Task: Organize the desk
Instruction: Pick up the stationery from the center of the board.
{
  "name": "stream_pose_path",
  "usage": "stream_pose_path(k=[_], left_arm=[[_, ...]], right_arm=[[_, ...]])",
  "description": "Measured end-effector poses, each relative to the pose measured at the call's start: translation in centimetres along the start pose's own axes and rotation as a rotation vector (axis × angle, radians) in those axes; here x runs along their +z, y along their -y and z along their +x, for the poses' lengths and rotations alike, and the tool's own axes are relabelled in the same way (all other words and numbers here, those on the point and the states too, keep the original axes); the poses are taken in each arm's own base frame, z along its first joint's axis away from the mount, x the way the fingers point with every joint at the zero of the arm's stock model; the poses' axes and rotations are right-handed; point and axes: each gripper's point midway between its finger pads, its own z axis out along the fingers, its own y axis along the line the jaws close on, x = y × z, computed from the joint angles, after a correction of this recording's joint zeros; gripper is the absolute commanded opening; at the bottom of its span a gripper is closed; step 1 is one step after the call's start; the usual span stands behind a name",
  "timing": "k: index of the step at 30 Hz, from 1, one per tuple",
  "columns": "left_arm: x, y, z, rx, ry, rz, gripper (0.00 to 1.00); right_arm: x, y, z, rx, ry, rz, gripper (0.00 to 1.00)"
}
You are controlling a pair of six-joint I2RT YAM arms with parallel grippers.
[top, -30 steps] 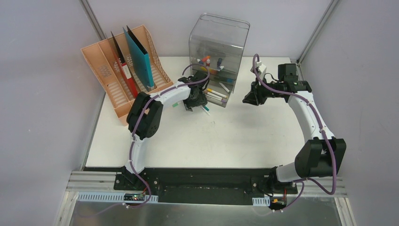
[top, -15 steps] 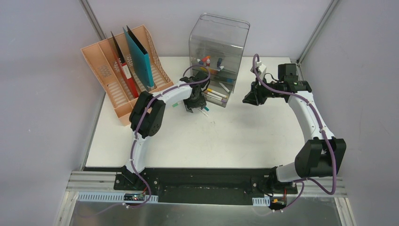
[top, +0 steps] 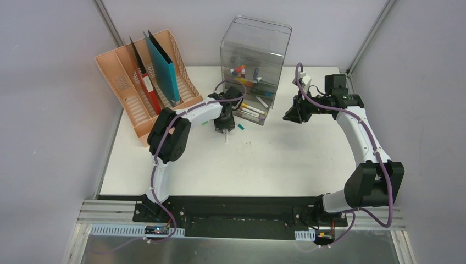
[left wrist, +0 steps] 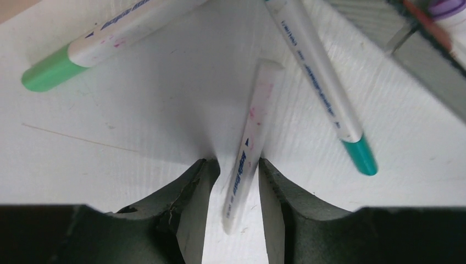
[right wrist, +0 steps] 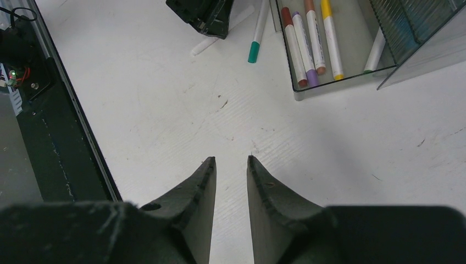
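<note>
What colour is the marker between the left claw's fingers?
White marker with blue lettering; left wrist view shows it best.

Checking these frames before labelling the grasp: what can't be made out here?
- Top view: left hand and the white marker it straddles, mostly hidden beneath its own wrist.
- Left wrist view: green-capped marker and teal-capped marker, far ends cut by the top edge.
- Top view: items inside the clear drawer box, small and blurred by tinted plastic.
- Right wrist view: open drawer, back cut by the top edge.
</note>
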Motion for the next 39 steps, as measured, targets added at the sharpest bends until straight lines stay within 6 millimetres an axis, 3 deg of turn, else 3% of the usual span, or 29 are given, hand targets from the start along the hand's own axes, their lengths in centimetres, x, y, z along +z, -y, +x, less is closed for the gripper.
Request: stream_pose_path(k=[5, 12, 18, 28, 32, 39], left_arm=[[-0.1, -1.5, 0.3, 0.094, 0.021, -0.02, 0.35], [-0.3, -2.6, 0.6, 0.192, 0.05, -0.011, 0.18], [-0.4, -2.5, 0.7, 0.248, 0.061, 0.027, 0.0], [-1.5, -4.1, 2.4, 0.285, 0.071, 0.064, 0.0], [-2.9, -4.5, 2.9, 0.292, 0.102, 0.119, 0.0], [-7.0, -3.0, 2.5, 0.276, 0.246, 0.341, 0.0]], right_arm=[[0.0, -0.1, -0.1, 0.0, 0.004, -0.008, 0.29], [0.0, -0.1, -0.1, 0.0, 0.005, -0.008, 0.29], [0.0, -0.1, -0.1, 0.0, 0.005, -0.008, 0.29], [0.1, -0.6, -0.3, 0.001, 0.021, -0.036, 0.29], [0.4, -1.2, -0.1, 0.023, 0.033, -0.07, 0.3], [1.4, -2.7, -0.4, 0.056, 0.061, -0.149, 0.3]])
